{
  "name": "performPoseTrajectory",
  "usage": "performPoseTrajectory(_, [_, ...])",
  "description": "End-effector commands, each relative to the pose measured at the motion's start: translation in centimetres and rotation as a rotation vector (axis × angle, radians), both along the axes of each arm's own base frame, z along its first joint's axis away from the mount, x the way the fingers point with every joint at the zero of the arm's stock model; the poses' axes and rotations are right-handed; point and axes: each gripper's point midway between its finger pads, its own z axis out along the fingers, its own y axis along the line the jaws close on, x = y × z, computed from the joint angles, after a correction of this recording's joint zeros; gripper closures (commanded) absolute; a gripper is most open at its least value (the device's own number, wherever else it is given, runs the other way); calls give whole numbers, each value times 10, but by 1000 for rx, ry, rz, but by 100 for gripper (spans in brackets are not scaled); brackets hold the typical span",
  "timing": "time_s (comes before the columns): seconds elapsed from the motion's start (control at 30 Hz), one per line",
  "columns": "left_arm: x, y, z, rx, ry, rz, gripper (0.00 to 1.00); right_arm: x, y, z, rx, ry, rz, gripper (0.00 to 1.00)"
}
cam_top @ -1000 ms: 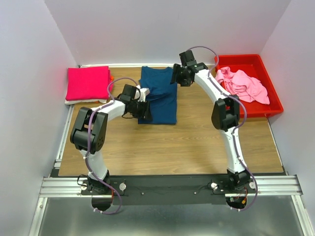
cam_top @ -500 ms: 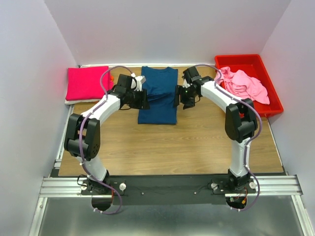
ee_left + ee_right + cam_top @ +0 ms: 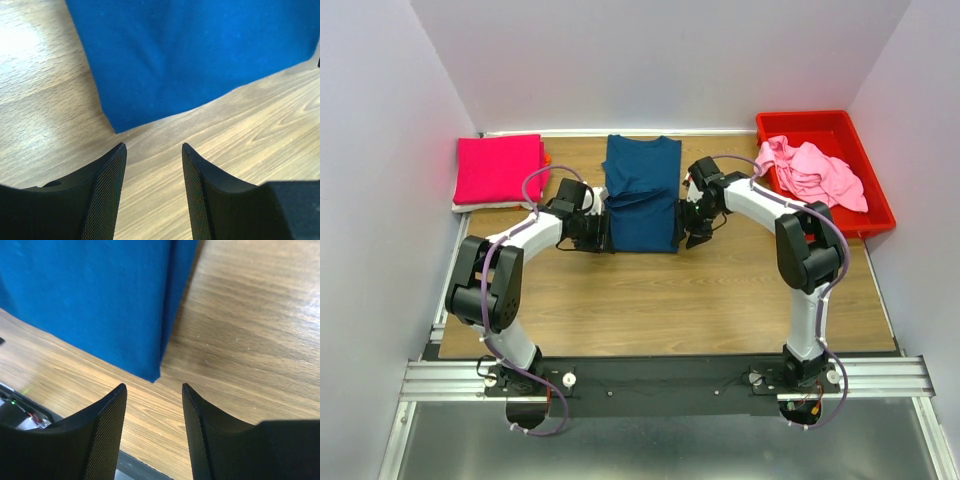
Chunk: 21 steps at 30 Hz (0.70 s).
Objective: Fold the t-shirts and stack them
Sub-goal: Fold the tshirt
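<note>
Beside navy t-shirt: left end effector, right end effector, jaws apart

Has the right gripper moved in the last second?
Yes. The right gripper has come toward the arm bases: from level with the red plastic bin's far half to level with its near rim, by the folded navy blue t-shirt's near right corner.

Left tool: jaws apart, empty
Right tool: jaws apart, empty
Left arm, right arm: bent, wrists facing inward
</note>
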Motion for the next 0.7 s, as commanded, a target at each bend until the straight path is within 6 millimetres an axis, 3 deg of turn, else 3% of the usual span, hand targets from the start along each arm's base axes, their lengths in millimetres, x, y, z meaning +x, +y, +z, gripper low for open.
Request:
performPoseTrajectory(0.0, [9,7,9,0,-59,50,44,-11,5,-4,28,20,36,46])
performPoseTrajectory(0.5, [17,25,6,2,-63,116,43,-13,13,-32,14,46,71,52])
performPoseTrajectory(0.67, [25,25,7,-9,-70,132,42,-10,10,-39,-14,42,65,66])
